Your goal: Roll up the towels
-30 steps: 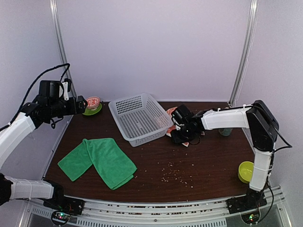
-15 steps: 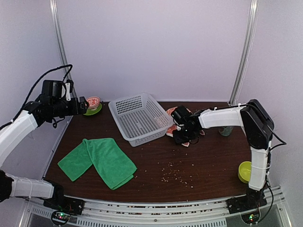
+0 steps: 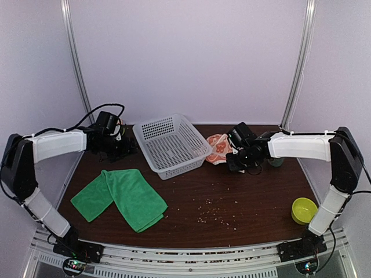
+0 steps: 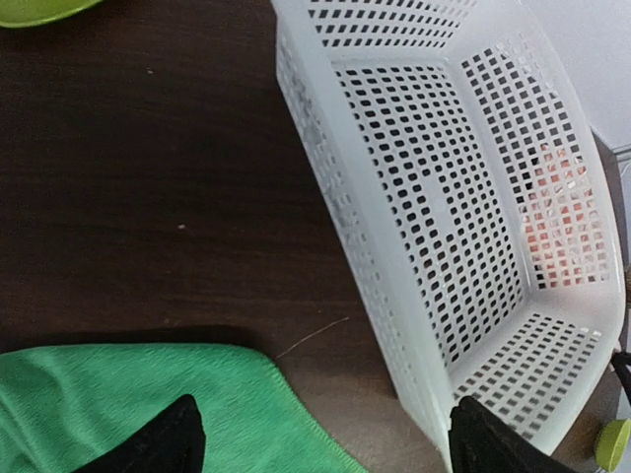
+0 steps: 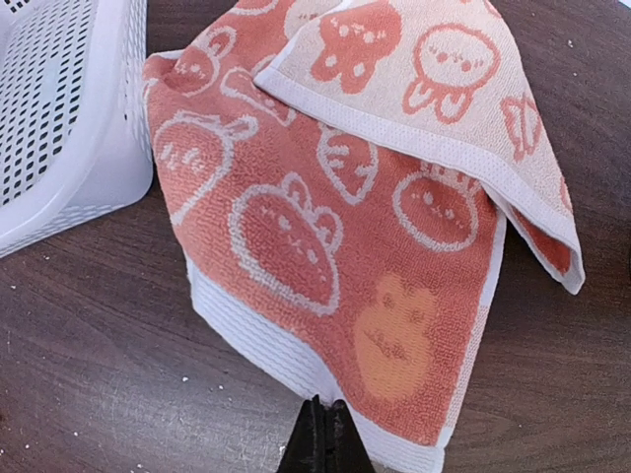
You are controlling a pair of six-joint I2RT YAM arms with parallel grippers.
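The green towel (image 3: pixel 119 197) lies folded and flat at the front left of the table; its corner (image 4: pixel 148 414) shows in the left wrist view. My left gripper (image 3: pixel 124 149) hovers low between that towel and the basket, jaws wide open (image 4: pixel 325 439) with nothing in them. The orange towel (image 3: pixel 218 147) with white cartoon prints lies crumpled just right of the basket. In the right wrist view, my right gripper (image 5: pixel 325 424) is shut on the white hem of the orange towel (image 5: pixel 335 217). In the top view, the right gripper (image 3: pixel 232 156) sits at that towel's right edge.
A white mesh basket (image 3: pixel 165 121) stands at the back middle, its wall (image 4: pixel 335 227) close to my left fingers. A lime bowl (image 3: pixel 301 209) sits at the front right, a small cup (image 3: pixel 276 161) behind my right arm. Crumbs (image 3: pixel 214 211) are scattered at the front middle.
My left arm swung down from high on the left to hover over the table beside the basket. My right gripper shut on the orange towel's hem and drew it slightly right and back.
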